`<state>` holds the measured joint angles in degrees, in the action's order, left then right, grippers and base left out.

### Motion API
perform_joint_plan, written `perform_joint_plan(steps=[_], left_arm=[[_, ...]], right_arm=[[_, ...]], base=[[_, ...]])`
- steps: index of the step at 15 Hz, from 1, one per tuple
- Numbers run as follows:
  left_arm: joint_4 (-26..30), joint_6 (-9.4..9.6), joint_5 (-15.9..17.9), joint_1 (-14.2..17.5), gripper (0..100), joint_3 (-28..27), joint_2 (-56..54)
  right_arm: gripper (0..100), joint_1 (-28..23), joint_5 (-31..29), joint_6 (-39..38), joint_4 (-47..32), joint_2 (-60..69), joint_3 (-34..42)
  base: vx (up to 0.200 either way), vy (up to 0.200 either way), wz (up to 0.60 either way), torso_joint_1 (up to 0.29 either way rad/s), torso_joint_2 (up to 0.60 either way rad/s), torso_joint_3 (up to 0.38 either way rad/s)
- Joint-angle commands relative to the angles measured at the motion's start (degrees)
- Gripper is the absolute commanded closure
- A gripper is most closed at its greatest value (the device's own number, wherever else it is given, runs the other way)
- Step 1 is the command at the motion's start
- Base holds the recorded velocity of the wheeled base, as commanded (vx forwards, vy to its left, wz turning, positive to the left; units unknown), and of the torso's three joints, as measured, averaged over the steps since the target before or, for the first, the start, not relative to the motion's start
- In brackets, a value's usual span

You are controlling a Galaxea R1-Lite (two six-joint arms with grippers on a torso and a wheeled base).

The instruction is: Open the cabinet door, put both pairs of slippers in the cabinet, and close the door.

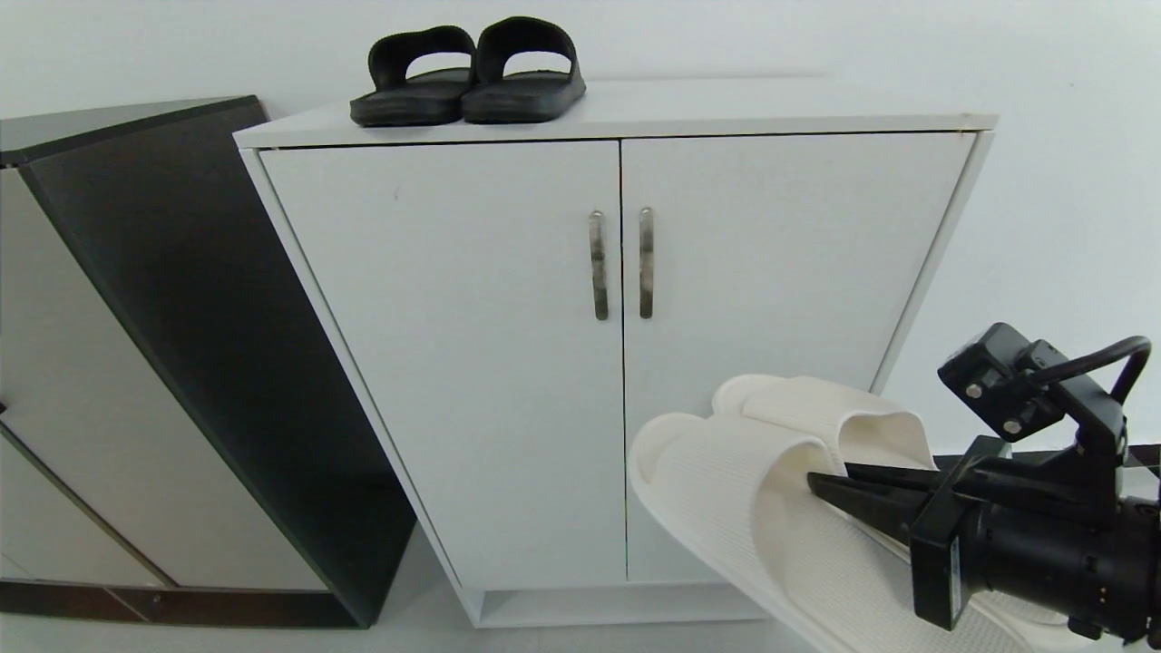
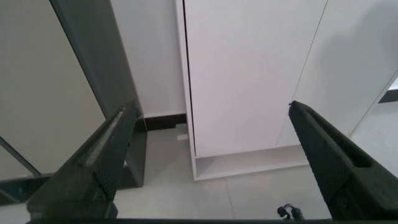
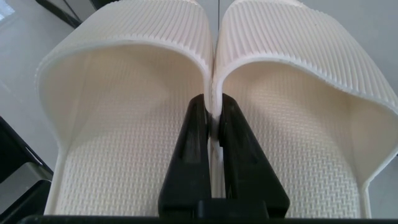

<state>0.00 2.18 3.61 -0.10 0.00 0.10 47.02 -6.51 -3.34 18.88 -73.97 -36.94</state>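
Currently one white pair [image 1: 726, 490], one black pair [image 1: 508, 95]

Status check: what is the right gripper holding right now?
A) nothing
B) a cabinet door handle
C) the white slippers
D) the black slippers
C: the right gripper pinches the white slippers together by their inner edges; the black slippers sit on the cabinet top.

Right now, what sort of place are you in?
Probably a home entryway, or a mock-up of one: a white two-door cabinet stands shut against a plain wall, black slippers sit on top, and the right tool grips a white pair in front of it.
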Motion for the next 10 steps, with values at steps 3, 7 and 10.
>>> perform_joint_plan(steps=[3,7,10], left_arm=[[-0.09,0.02,0.0,-0.34,0,0.0,3.07],[-0.62,3.09,0.43,-0.43,0,-2.02,6.41],[-2.37,-0.95,9.66,-0.87,0,-13.71,21.35]], right_arm=[[100,0.09,0.01,0.0,0.1,-0.3,0.02],[100,0.27,0.01,0.0,0.1,-0.21,0.2],[100,0.35,0.01,0.0,0.1,-0.3,0.29]], base=[[0.0,0.0,0.0,-0.004,0.13,0.119],[0.0,0.0,0.0,0.0,0.0,0.0],[0.0,0.0,0.0,0.0,0.0,0.0]])
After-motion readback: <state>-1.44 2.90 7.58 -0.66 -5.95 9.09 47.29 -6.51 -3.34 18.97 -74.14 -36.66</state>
